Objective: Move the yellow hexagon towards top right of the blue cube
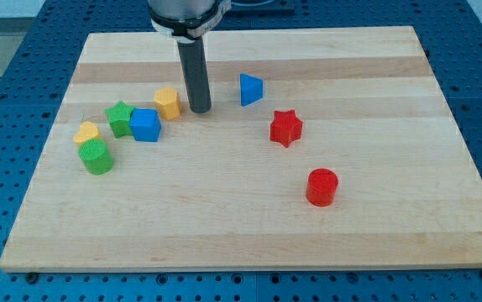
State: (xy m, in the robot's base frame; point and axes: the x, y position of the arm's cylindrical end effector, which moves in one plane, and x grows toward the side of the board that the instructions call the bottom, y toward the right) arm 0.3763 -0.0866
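My tip (200, 109) is a bare rod with no jaws to open or close. The yellow hexagon (167, 102) sits just to its left in the view, already near the blue cube (145, 125)'s upper right. It looks light, rigid and slippery, so I'd push squarely on a flat side.

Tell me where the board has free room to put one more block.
Free: the view's bottom left, below the green cylinder; the right, beyond the red cylinder. Crowded: around the blue cube, yellow hexagon and my tip.
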